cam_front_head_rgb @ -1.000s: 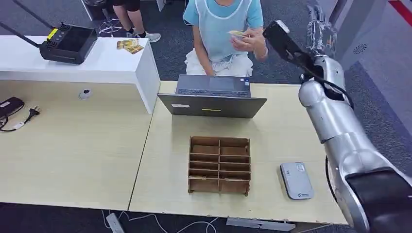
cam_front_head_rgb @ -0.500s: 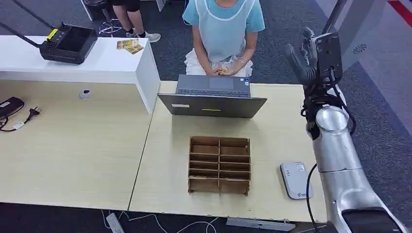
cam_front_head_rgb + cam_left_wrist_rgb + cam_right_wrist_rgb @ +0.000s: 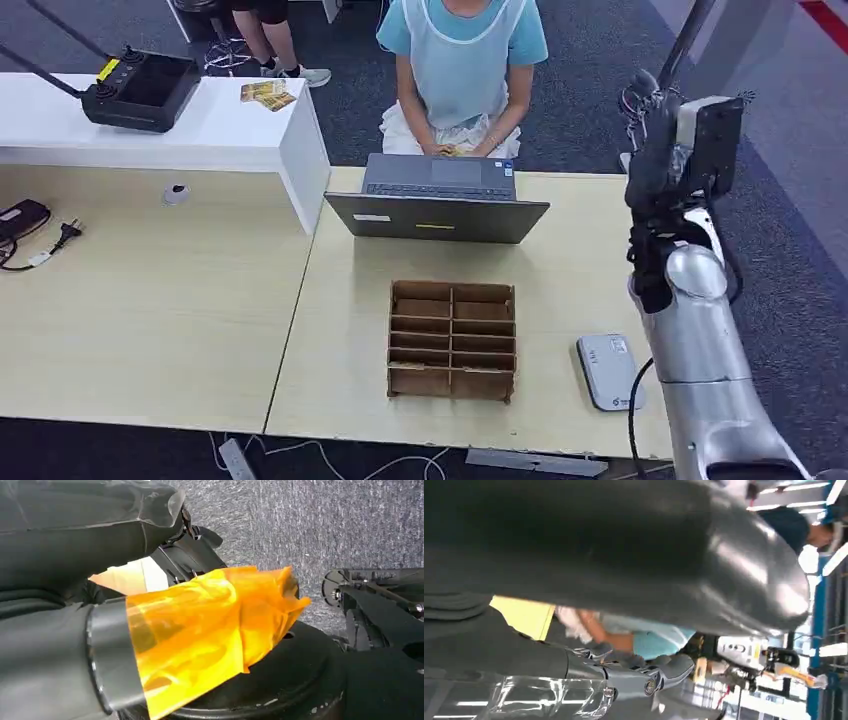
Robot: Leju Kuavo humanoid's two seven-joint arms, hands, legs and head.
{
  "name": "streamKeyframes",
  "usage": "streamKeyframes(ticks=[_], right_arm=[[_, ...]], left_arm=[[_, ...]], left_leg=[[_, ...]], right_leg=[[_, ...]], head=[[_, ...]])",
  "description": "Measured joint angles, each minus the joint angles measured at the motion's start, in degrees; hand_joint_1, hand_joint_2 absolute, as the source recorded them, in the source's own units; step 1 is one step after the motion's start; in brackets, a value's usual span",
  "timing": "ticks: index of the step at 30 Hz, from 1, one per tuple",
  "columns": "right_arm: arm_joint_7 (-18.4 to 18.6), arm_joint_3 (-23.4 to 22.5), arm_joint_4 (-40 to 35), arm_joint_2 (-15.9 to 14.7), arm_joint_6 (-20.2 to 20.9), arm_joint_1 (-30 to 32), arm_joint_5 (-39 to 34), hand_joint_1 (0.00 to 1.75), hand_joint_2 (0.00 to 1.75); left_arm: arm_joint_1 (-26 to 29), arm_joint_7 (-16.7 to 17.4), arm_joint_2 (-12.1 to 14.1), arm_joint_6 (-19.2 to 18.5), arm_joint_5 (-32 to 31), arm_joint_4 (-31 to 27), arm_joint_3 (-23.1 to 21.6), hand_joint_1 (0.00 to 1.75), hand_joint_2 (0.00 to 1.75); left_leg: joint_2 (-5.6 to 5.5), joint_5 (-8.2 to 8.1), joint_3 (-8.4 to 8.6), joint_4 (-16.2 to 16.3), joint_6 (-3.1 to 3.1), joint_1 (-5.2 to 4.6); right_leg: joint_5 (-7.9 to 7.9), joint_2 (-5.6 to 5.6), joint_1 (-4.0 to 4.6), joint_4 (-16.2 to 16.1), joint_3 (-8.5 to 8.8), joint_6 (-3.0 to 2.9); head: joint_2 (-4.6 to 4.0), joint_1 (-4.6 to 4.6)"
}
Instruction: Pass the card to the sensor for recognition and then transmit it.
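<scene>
My right hand (image 3: 648, 130) is raised beside the table's far right corner, fingers pointing up. In the right wrist view a yellow patch shows in the background between the thick thumb (image 3: 599, 555) and the darker fingers (image 3: 624, 672). The grey-white card sensor (image 3: 609, 371) lies flat on the table near its front right edge, well below the hand. A person in a light blue top (image 3: 461, 60) sits behind the laptop (image 3: 437, 200) with both hands low at its far edge. My left hand (image 3: 90, 525) hangs low, partly wrapped in orange film; how its fingers lie is unclear.
A brown wooden slotted organizer (image 3: 452, 339) stands mid-table in front of the laptop. On the white desk (image 3: 230, 140) at the left are a black controller (image 3: 140, 88) and some yellow cards (image 3: 266, 93). A black plug and cable (image 3: 62, 236) lie at the far left.
My right arm has drawn back from the person's raised hand and swung right and upright. The person's hands have dropped to the laptop's far edge.
</scene>
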Motion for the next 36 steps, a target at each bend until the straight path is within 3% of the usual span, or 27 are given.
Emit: streamKeyframes(ticks=[4,12,20,28,29,36], right_arm=[[-3.6,-0.4,-5.3,0.0,-1.3,6.5,-4.0,0.0,0.0],[-10.7,-3.2,-18.5,-0.2,-4.6,23.6,-3.5,0.0,0.0],[-12.8,-7.5,-26.6,-2.1,-0.4,36.1,-5.5,0.0,0.0],[-13.1,-10.1,-31.2,-2.8,0.8,41.7,-6.9,0.0,0.0],[-13.1,-10.2,-31.6,-2.8,0.7,42.1,-6.8,0.0,1.75],[-13.9,-11.2,-34.4,-3.4,-0.2,45.0,-3.6,0.0,1.75]], left_arm=[[0.0,0.0,-0.1,0.6,0.4,0.0,0.7,0.0,0.0],[0.3,0.0,-0.7,1.9,0.8,0.0,2.1,0.0,0.0],[0.4,-0.2,-1.0,2.7,1.7,0.0,3.5,0.0,0.0],[0.4,-0.8,-1.2,3.1,2.2,0.0,4.7,0.0,0.0],[0.4,-0.9,-1.2,3.2,2.3,0.0,4.8,0.0,0.0],[0.5,-1.3,-1.4,3.4,2.6,0.0,5.3,0.0,0.0]], left_leg=[[0.01,-0.03,-0.03,0.0,-0.01,0.0],[-0.06,-0.06,-0.09,0.0,-0.02,0.0],[-0.03,-0.07,-0.12,0.0,-0.02,-0.01],[-0.01,-0.06,-0.1,0.0,-0.02,0.0],[-0.01,-0.06,-0.1,0.0,-0.02,0.0],[-0.01,-0.06,-0.1,0.0,-0.02,0.0]], right_leg=[[-0.01,0.02,0.0,0.0,-0.03,0.0],[-0.04,-0.1,0.0,0.0,-0.07,0.01],[-0.06,-0.06,-0.01,0.0,-0.09,0.03],[-0.05,-0.03,-0.01,0.0,-0.09,0.03],[-0.05,-0.02,-0.01,0.0,-0.09,0.03],[-0.05,-0.03,-0.01,0.0,-0.09,0.03]], head=[[0.0,-0.02],[0.0,0.0],[0.0,0.0],[0.0,0.0],[0.0,0.0],[0.0,0.0]])
